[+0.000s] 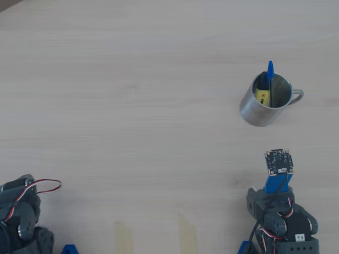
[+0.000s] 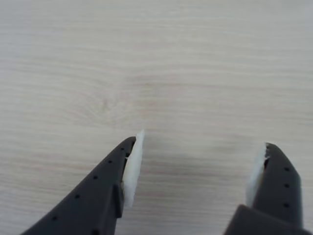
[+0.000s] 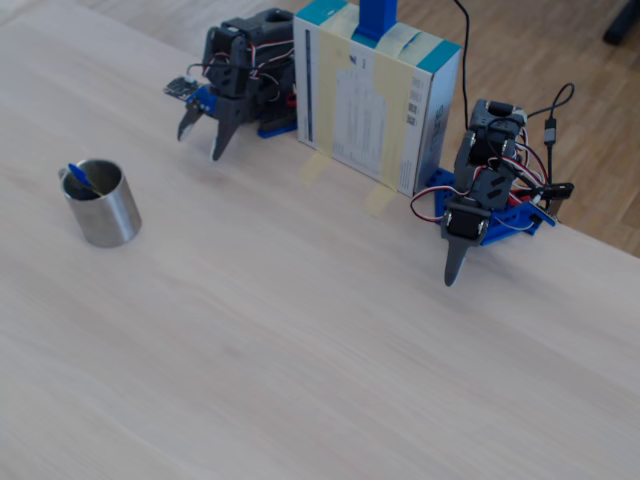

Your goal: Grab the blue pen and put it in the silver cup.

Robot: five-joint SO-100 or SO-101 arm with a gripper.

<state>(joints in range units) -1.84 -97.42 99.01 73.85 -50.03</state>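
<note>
The pale wood bench [image 1: 132, 106] fills most of what I can see, its grain running across in the overhead view. Along the bench's far edge in the fixed view stands a white box with teal trim [image 3: 375, 95], taped down with yellowish strips. To either side of it sits a dark arm: one by the box's left end [image 3: 245, 70], the other near the right end of that edge [image 3: 485, 185], pointing its tip down at the bench.

The silver cup [image 1: 265, 100] stands upright toward the bench's right side in the overhead view, handle turned to the right, well apart from both arms. The blue pen [image 1: 270, 74] stands inside it, blue cap poking above the rim and leaning on the far wall. A short yellow-and-black marker [image 1: 262, 95] is in the cup beside it.

In the wrist view the fingers [image 2: 195, 164] are spread wide apart, holding nothing, bare bench between their white pads [image 2: 133, 164].
</note>
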